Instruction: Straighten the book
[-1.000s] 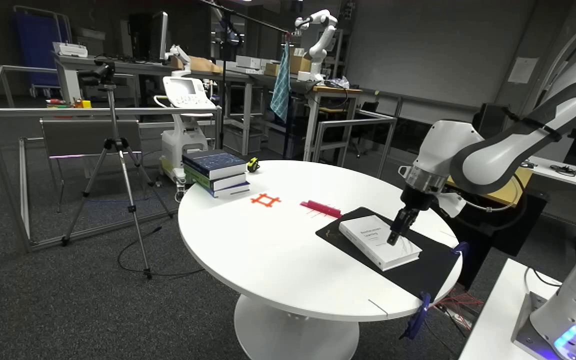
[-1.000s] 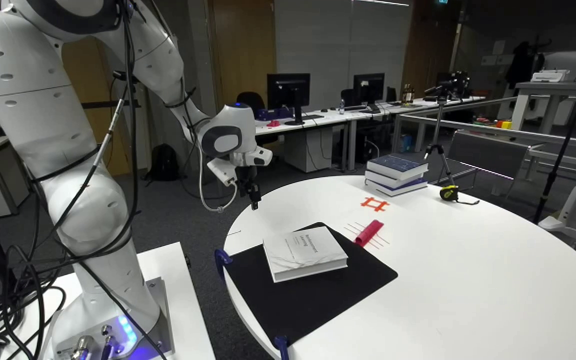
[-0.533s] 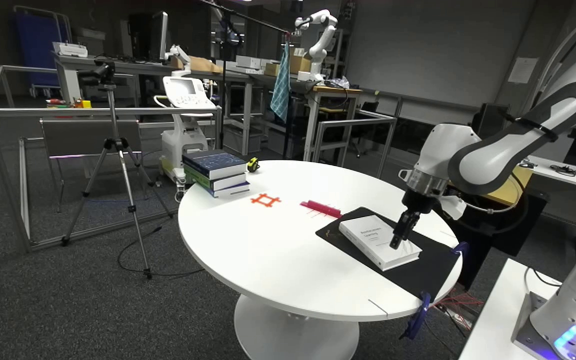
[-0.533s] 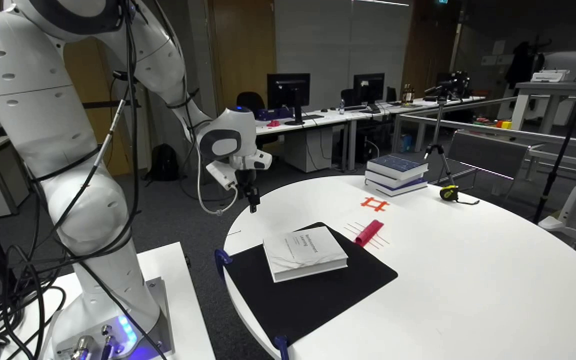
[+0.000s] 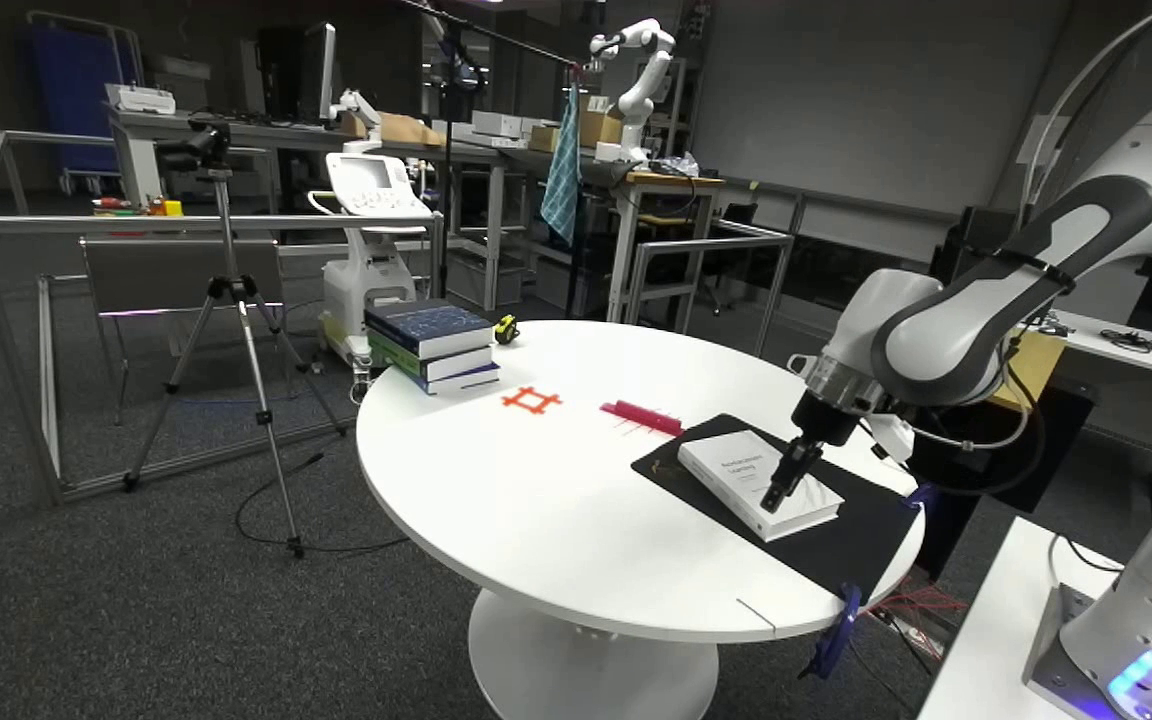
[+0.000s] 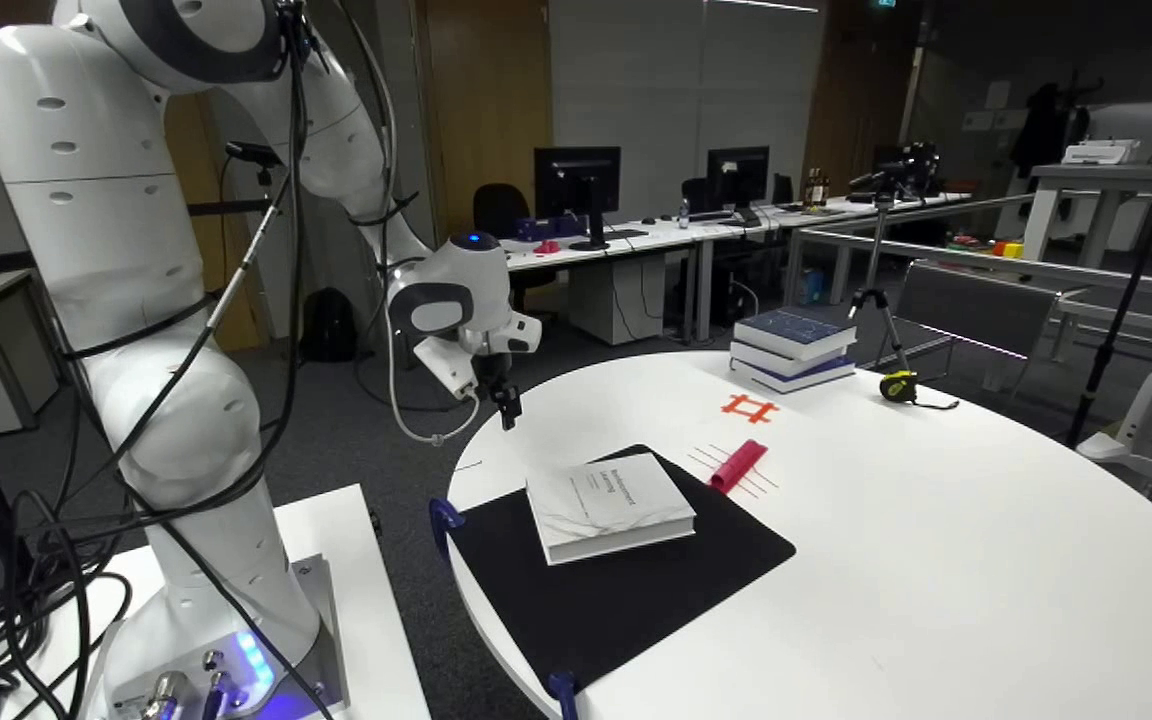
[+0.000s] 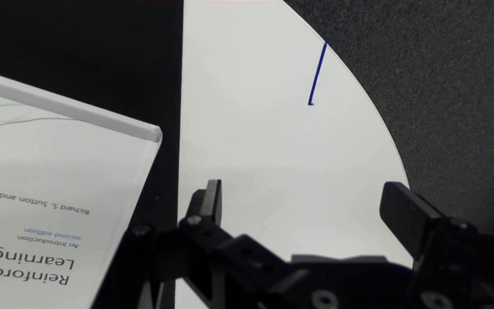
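The book (image 5: 736, 470) is a thick white "Reinforcement Learning" volume. It lies flat and turned at an angle on the black rectangular sheet (image 6: 636, 605). The book (image 6: 601, 495) shows whole in an exterior view; my gripper partly covers it in an exterior view (image 5: 776, 495). In the wrist view only a corner part of the book (image 7: 45, 171) shows at left. My gripper (image 7: 302, 193) is open and empty. It hangs above the bare white strip of table between the sheet's edge and the round table edge, beside the book and apart from it. The gripper also shows beyond the book (image 6: 508, 418).
The round white table (image 5: 536, 500) holds a stack of dark books (image 5: 431, 345), a yellow-black tape measure (image 6: 899, 387), an orange hash mark (image 5: 531, 400) and a pink-red tube (image 6: 739, 465). Blue clamps (image 5: 838, 635) grip the sheet at the table edge.
My gripper has come down a little and, in an exterior view, shifted slightly left toward the near side of the book. The arm has stretched forward. The book and sheet have not moved.
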You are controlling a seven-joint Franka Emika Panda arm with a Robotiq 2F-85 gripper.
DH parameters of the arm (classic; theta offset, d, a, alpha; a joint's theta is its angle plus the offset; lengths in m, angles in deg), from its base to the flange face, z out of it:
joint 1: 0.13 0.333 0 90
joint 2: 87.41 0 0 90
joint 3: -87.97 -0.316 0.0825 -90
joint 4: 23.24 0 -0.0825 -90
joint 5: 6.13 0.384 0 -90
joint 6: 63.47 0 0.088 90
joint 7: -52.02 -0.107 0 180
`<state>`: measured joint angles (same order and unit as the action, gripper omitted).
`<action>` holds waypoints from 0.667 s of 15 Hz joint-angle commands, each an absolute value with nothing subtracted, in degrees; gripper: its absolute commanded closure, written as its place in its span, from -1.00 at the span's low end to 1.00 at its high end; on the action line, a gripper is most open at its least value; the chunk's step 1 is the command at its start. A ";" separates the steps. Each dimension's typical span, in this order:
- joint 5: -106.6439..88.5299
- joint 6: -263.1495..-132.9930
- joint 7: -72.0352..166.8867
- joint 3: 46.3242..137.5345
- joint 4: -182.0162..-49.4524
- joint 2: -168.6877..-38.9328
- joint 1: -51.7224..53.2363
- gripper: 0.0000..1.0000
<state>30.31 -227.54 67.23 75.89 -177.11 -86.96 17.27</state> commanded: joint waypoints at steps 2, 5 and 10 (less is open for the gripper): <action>36.83 -235.46 73.33 73.64 -173.45 -94.12 18.50 -1.00; 36.99 -240.26 74.84 72.15 -170.90 -98.98 18.06 -1.00; 33.90 -243.93 73.38 72.86 -166.92 -104.89 17.49 -1.00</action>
